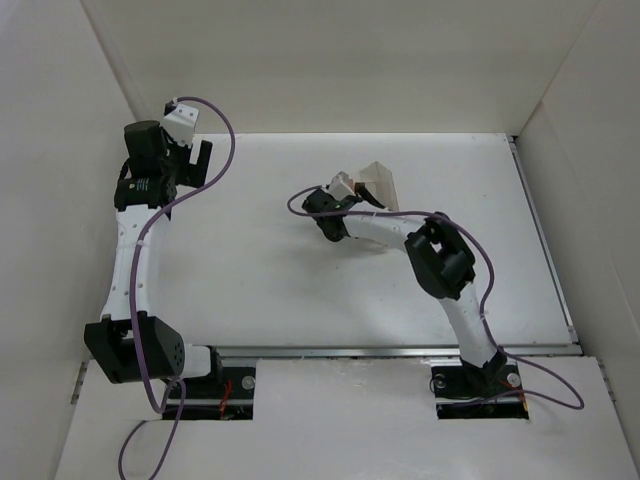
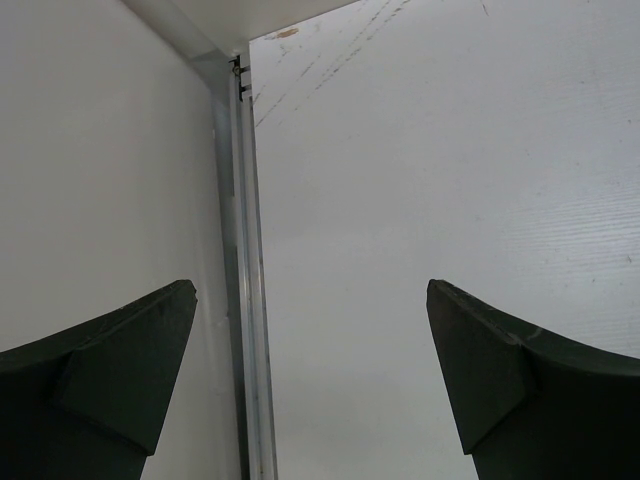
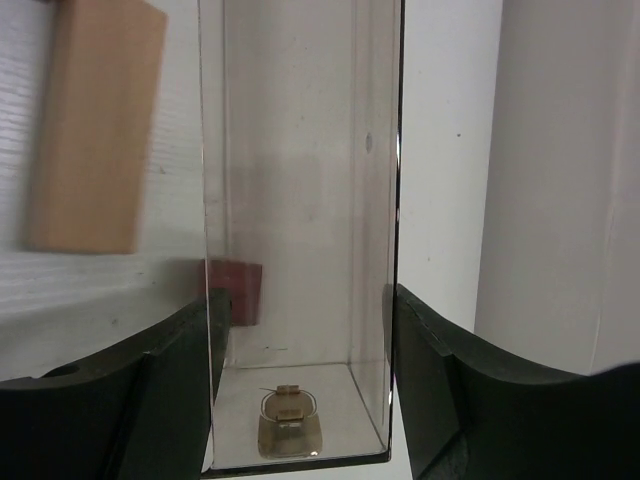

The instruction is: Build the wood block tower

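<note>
One clear rectangular plastic box [image 3: 300, 150] sits clamped in the right gripper [image 3: 303, 296]. The left gripper [image 2: 310, 286] has its jaws wide apart.

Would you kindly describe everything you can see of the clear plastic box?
The clear plastic box is long, rectangular and see-through, its thin walls slightly smudged. A small brass-coloured clasp sits at its near end. The right claw grips it, one finger against each side wall. A reddish-brown cube shows through it.
</note>
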Controlling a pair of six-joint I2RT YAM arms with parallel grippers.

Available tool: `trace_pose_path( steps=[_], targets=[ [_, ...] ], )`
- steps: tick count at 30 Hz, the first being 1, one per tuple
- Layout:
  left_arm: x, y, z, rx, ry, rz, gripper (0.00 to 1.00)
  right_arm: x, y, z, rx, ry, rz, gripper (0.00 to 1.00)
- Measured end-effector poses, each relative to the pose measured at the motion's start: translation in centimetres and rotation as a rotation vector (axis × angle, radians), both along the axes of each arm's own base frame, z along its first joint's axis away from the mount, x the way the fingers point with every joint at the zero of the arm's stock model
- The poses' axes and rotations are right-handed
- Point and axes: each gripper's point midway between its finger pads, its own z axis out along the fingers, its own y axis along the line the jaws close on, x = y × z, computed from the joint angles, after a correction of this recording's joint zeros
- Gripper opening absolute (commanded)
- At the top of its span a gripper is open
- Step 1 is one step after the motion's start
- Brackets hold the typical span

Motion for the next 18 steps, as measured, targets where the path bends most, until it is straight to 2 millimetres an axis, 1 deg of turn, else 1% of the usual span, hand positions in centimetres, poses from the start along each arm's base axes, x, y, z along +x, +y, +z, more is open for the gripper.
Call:
trace_pose_path(
  steps=[2, 5, 7, 9, 12, 14, 18],
  targets=[
    [0.0, 0.0, 0.0, 0.000, 0.000, 0.000, 1.00, 0.0, -0.5, 0.1, -0.022, -0.013, -0.014, 0.02],
    [0.0, 0.0, -0.1, 0.000, 0.002, 0.000, 1.00, 0.3, -1.2, 0.0, -0.007, -0.018, -0.036, 0.02],
    [-0.1, 0.0, -0.4, -0.001, 0.008, 0.000, 1.00, 0.6, -1.7, 0.1, 0.028, -0.013, -0.053, 0.02],
    [-0.1, 0.0, -0.6, -0.001, 0.014, 0.000, 1.00, 0.9, -2.4, 0.3, 0.100, -0.003, -0.071, 0.01],
    [-0.2, 0.0, -0.7, -0.001, 0.016, 0.000, 1.00, 1.3, -4.2, 1.1, 0.256, 0.015, -0.107, 0.01],
    [-0.2, 0.0, -0.7, -0.002, 0.016, -0.001, 1.00, 1.6, -5.7, 1.9, 0.401, 0.021, -0.131, 0.01],
    [-0.2, 0.0, -0.7, -0.002, 0.016, -0.001, 1.00, 2.1, -10.1, 3.3, 0.775, 0.024, -0.164, 0.01]
  ],
)
